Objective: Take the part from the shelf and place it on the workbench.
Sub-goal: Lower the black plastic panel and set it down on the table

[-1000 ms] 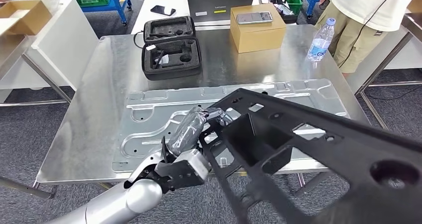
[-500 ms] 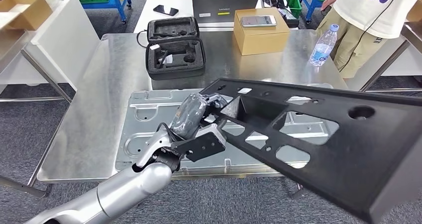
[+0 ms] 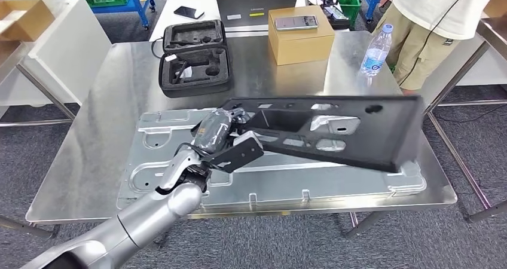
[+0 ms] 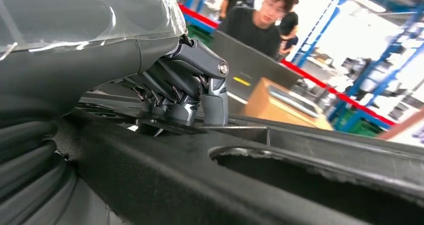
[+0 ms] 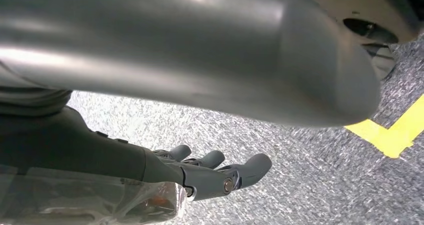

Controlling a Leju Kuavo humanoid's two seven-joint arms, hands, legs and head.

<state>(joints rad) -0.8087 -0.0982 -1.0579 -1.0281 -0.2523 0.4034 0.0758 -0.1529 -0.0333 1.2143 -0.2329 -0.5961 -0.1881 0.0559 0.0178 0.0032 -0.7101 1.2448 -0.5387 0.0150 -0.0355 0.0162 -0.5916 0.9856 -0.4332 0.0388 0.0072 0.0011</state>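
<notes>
While the left hand (image 3: 222, 130) grips its near end, fingers (image 4: 207, 92) curled over the rim, the black part (image 3: 335, 130), a long matte panel with cut-out openings, is tilted above the workbench (image 3: 107, 131), its far end over the embossed metal sheet (image 3: 335, 182). Behind it stand an open foam-lined case (image 3: 194, 63), a cardboard box (image 3: 300, 39) and a clear bottle (image 3: 373, 54). Hanging above speckled carpet (image 5: 300, 185), the right hand (image 5: 200, 175) holds nothing, its fingers slightly apart.
</notes>
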